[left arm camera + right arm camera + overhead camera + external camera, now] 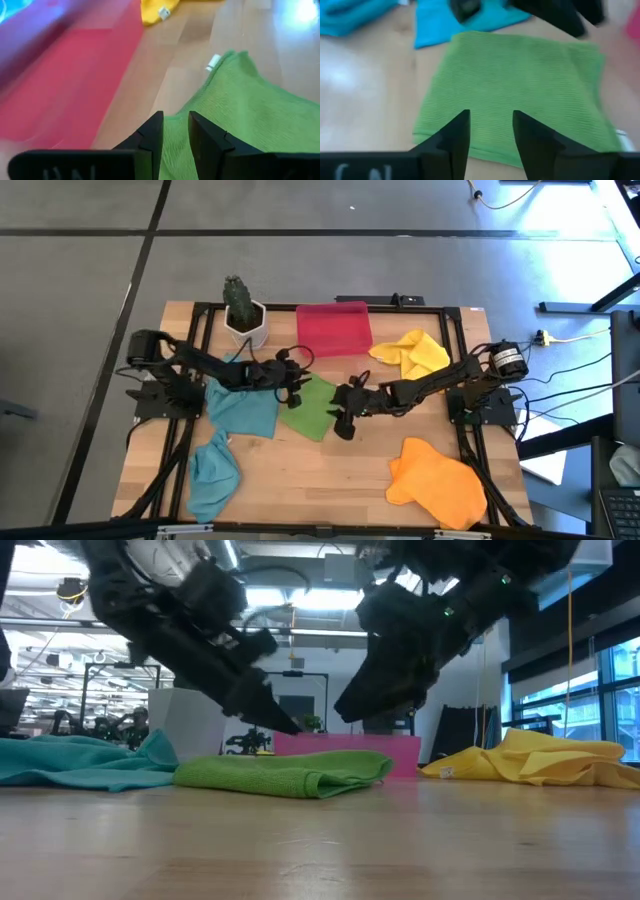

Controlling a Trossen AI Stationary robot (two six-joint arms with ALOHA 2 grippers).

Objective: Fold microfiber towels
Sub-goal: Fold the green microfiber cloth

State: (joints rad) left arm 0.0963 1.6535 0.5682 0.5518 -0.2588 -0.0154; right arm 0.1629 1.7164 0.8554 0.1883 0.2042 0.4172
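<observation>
- We work on a pale wooden table (330, 470) framed by black rails, standing on a grey floor; the low view looks past it into a lit workshop with windows.
- The lime green towel (312, 408) lies near the middle of the high view, already doubled over, with its fold edge showing in the low view.
- Our left gripper (292, 388) sits at the green towel's upper left edge. Its fingers (150, 137) stand slightly apart over the cloth, clamping nothing we can see.
- Our right gripper (343, 408) sits at the towel's right edge, its fingers (455, 135) apart above the cloth and holding nothing.
- We judge the green towel mid-fold: the next move calls for pinching an edge with both grippers and carrying it across for another fold.
- Two teal towels (228, 435) lie left and lower left, the yellow towel (415, 352) upper right, the orange towel (437, 470) lower right, all still crumpled.
- The red tray (333, 327) and a potted plant (242, 310) stand along the top edge.
- Hard to tell: whether either fingertip touches the cloth; the arms hide the towel's far corners.
</observation>
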